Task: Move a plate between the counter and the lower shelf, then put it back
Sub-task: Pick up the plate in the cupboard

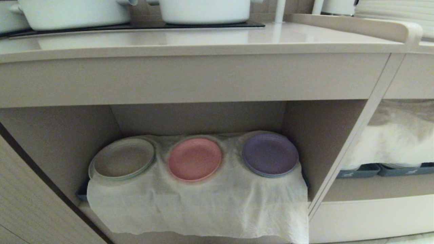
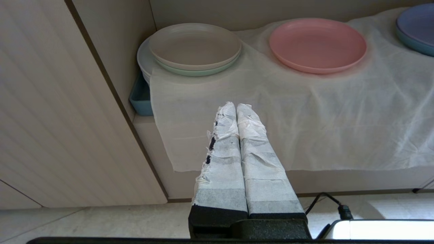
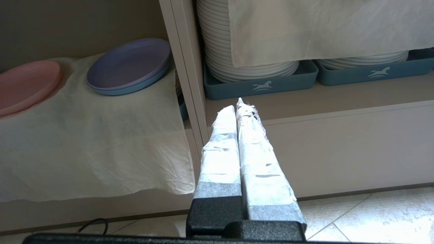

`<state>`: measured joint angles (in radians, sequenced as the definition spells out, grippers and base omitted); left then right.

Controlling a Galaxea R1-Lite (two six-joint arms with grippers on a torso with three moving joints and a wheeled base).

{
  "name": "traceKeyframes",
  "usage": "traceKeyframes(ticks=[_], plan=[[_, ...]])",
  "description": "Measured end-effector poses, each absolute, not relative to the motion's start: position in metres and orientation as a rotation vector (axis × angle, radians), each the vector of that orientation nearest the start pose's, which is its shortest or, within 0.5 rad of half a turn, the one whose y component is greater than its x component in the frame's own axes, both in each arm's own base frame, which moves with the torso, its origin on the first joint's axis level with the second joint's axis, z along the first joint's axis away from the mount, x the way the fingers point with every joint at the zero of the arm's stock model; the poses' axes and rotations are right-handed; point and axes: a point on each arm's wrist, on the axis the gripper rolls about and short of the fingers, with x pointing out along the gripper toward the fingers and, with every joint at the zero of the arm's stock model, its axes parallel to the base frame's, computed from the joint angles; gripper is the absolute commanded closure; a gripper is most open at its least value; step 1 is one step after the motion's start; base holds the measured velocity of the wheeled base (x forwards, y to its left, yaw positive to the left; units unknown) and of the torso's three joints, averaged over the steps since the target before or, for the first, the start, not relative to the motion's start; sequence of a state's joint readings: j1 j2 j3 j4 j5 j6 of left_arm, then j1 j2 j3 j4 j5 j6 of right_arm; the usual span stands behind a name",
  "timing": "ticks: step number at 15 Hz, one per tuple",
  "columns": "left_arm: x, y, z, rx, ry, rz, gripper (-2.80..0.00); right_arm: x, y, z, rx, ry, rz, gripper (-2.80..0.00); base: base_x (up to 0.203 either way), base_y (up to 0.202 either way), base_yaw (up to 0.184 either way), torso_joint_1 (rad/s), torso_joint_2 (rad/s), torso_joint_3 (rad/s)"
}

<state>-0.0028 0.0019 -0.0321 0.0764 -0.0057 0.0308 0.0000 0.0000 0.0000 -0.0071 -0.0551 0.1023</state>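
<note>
The pink plate [image 1: 195,158] [image 2: 317,44] [image 3: 23,84] lies flat on the white cloth [image 1: 203,203] of the lower shelf [image 1: 61,142], in the middle between two other plates. Above it runs the beige counter [image 1: 203,40] with black hob panels. Neither arm shows in the head view. My left gripper [image 2: 236,105] is shut and empty, low in front of the cloth's hanging edge, short of the plate. My right gripper [image 3: 238,105] is shut and empty too, in front of the cabinet's upright divider [image 3: 184,78].
A beige plate with a green rim [image 1: 123,158] sits left of the pink one, a purple plate [image 1: 270,154] right of it. White pots [image 1: 203,10] stand on the hob. Blue trays [image 3: 261,81] of stacked white plates fill the neighbouring shelf. A cabinet wall [image 2: 67,118] is at the left.
</note>
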Motion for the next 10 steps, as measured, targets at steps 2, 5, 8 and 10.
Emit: traceKeyframes(ticks=[2,5,8,10], plan=[[-0.0253,0.0,0.0766,0.027,0.046,-0.009,0.0,-0.0228,-0.0012,0.0762,0.102,-0.01,-0.055,0.0,0.0,0.0,0.0,0.0,0.0,0.0],[-0.0252,0.0,0.0764,0.027,0.046,-0.007,0.0,-0.0228,-0.0012,0.0762,0.103,-0.01,-0.055,0.0,0.0,0.0,0.0,0.0,0.0,0.0],[-0.0252,0.0,0.0764,0.02,0.045,-0.005,0.0,-0.0228,-0.0012,0.0762,0.102,-0.01,-0.055,0.0,0.0,0.0,0.0,0.0,0.0,0.0],[-0.0252,0.0,0.0764,0.02,0.045,-0.005,0.0,-0.0228,-0.0012,0.0762,0.103,-0.01,-0.055,0.0,0.0,0.0,0.0,0.0,0.0,0.0]])
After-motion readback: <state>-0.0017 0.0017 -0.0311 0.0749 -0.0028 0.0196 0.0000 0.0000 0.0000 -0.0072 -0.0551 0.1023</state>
